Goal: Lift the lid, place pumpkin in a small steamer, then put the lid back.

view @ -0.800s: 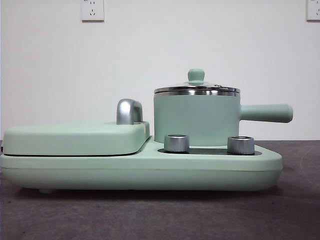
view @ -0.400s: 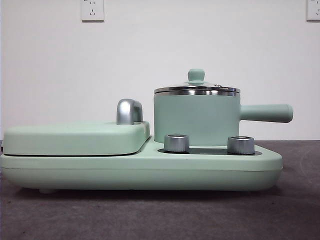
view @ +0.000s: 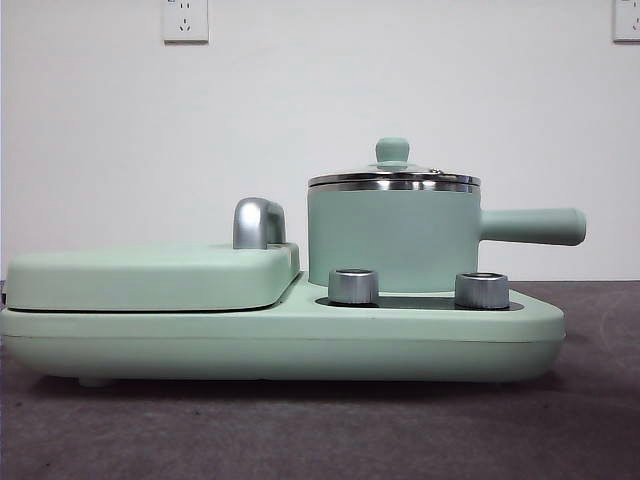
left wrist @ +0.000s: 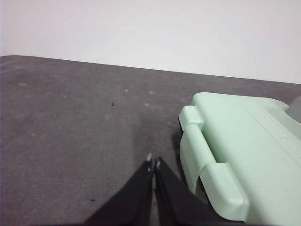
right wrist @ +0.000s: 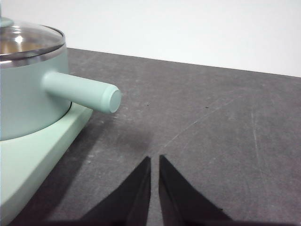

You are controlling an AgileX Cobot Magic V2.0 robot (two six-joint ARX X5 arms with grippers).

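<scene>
Clear-glass lid with mint-green knob (view: 393, 172) sits closed on the mint-green cylindrical steamer pot (view: 392, 238). Left gripper (left wrist: 153, 164) and right gripper (right wrist: 154, 162), jaws pressed together, hover beside the wide mint-green appliance base (view: 280, 340). Pumpkin unseen.

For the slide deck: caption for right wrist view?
Right gripper shut over bare table, beside the lidded small steamer.

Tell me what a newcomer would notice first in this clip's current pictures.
The mint-green pot, its glass lid on, stands on the right part of a wide green cooker base, its long handle pointing right. A flat green cover fills the base's left part. No pumpkin shows, and both hands wait over bare table.
</scene>
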